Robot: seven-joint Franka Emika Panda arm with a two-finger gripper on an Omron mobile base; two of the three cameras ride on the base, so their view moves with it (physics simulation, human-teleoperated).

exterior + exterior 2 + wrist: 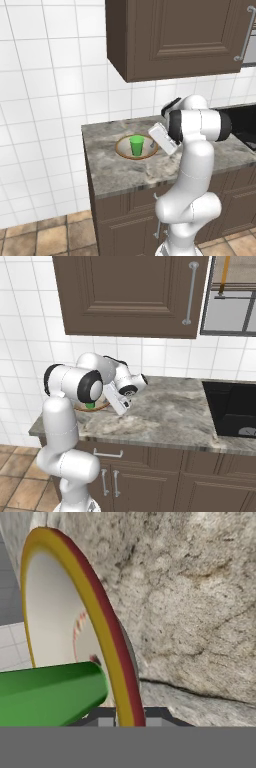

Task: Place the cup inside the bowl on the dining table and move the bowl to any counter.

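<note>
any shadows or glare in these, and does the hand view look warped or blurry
Left base view: flat even light, no glare, a soft shadow under the wall cabinet; the cup and bowl look crisp. Right base view: equally even, with the arm covering most of the bowl. Hand view: rolled sideways and very close, so the bowl's rim looms large and the counter texture looks soft.

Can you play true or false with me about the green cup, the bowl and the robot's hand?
1. The cup stands upright inside the bowl. True.
2. The bowl sits on the floor. False: it rests on the counter below the wall cabinet.
3. The gripper is shut on the bowl's rim. True: the rim runs down between its fingertips in the hand view.
4. The cup is red. False: it is bright green.
5. The wall behind the counter has white tiles. True.
</note>
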